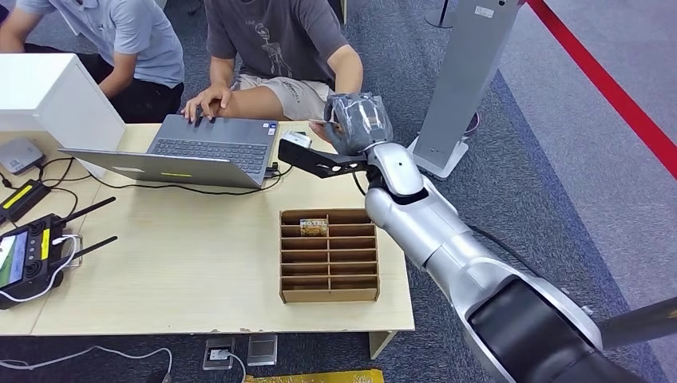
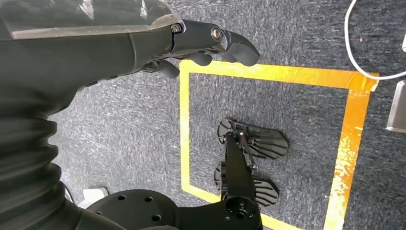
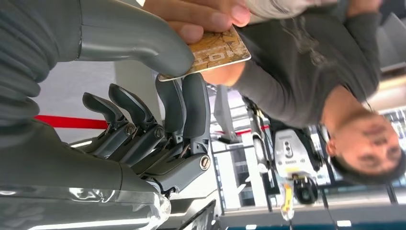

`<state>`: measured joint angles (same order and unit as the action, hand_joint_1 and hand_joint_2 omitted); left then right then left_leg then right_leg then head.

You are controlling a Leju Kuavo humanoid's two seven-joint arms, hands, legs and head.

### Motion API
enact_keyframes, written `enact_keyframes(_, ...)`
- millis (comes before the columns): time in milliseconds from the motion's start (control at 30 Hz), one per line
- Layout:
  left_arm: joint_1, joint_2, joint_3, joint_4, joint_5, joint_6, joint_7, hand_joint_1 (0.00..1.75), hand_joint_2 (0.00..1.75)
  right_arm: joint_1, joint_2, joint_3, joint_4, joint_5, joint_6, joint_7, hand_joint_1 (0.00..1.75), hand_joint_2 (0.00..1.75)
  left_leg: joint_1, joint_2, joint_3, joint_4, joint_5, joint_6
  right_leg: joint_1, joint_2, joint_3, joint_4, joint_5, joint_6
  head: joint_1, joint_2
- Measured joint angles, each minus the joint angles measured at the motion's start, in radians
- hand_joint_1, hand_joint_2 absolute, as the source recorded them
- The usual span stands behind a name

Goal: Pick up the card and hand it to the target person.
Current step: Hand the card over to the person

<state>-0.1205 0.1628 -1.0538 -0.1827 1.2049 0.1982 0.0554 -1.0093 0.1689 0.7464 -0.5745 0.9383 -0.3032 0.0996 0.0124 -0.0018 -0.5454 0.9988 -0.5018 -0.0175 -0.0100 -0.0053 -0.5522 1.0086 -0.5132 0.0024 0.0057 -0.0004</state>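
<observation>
A tan printed card (image 3: pixel 218 50) is pinched between my right hand's thumb (image 3: pixel 143 43) and its dark fingers (image 3: pixel 191 105). A person's fingers (image 3: pixel 206 17) grip the same card from the other side. In the head view my right hand (image 1: pixel 359 120) is stretched over the table's far edge, up against the hand (image 1: pixel 321 128) of the seated person in the dark grey shirt (image 1: pixel 279 40). My left hand (image 2: pixel 210 45) hangs over the floor with its fingers loosely extended and nothing in them.
A cardboard slotted card box (image 1: pixel 329 275) stands on the table with another card (image 1: pixel 314 227) in its back row. A laptop (image 1: pixel 207 148), a white box (image 1: pixel 48 96) and a black controller (image 1: pixel 28 255) lie to the left. A second person (image 1: pixel 128 40) sits far left; a grey stand (image 1: pixel 463 88) rises at right.
</observation>
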Motion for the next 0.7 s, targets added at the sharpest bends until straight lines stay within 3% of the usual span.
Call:
enact_keyframes(33, 0.000, 0.001, -0.002, 0.000, 0.000, -0.002, 0.003, 0.00, 1.75, -0.001, 0.006, 0.004, 0.018, 0.005, 0.002, 0.000, 1.71, 1.75, 0.000, 0.000, 0.000, 0.000, 0.000, 0.000, 0.000, 0.000, 0.000, 0.000, 0.000, 0.000, 0.000, 0.000)
enact_keyframes(167, 0.000, 0.002, -0.007, 0.000, 0.000, -0.011, 0.007, 0.00, 1.75, -0.001, 0.026, 0.020, 0.075, 0.013, 0.009, 0.000, 0.00, 1.75, 0.000, 0.000, 0.000, 0.000, 0.000, 0.000, 0.000, 0.000, 0.000, 0.000, 0.000, 0.000, -0.001, 0.000)
enact_keyframes(400, 0.000, 0.002, -0.014, 0.000, 0.002, -0.013, -0.009, 0.00, 1.75, -0.005, 0.043, 0.037, 0.125, 0.006, 0.001, -0.014, 0.00, 1.75, 0.000, 0.000, 0.000, 0.000, 0.000, 0.000, 0.000, 0.000, 0.000, 0.000, 0.000, 0.000, 0.000, 0.000)
enact_keyframes(700, 0.002, 0.002, -0.014, 0.001, 0.029, 0.002, 0.001, 0.00, 1.75, -0.057, 0.041, 0.013, 0.098, -0.128, -0.059, -0.080, 0.00, 1.75, 0.000, 0.000, 0.000, 0.000, 0.000, 0.000, 0.000, 0.000, 0.000, 0.000, 0.000, 0.000, -0.001, 0.000)
